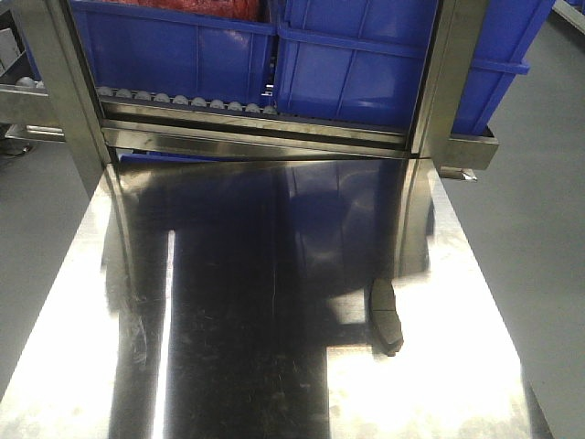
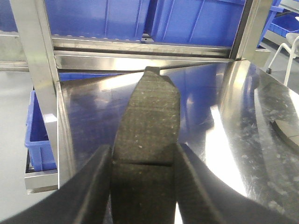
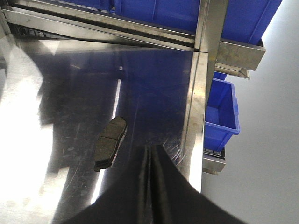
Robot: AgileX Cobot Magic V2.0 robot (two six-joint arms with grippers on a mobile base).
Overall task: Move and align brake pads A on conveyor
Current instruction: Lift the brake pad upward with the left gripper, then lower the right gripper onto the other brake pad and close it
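A: Big shiny steel tabletop (image 1: 82,347) up front, roller rack (image 1: 256,137) behind with blue bins (image 1: 366,64) parked on it. Anything on the grippers?

B: Yep. Left gripper (image 2: 142,154) clamped on one brake pad (image 2: 148,112), sticking out lengthwise above the steel. Right gripper (image 3: 152,154) pressed together, pinching nothing. Second brake pad (image 1: 386,315) lying flat on the tabletop's right side, near those closed fingertips but apart.

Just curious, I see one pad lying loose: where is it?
The loose brake pad lies flat on the steel tabletop, right of centre in the front view; in the right wrist view it sits just left of the right gripper.
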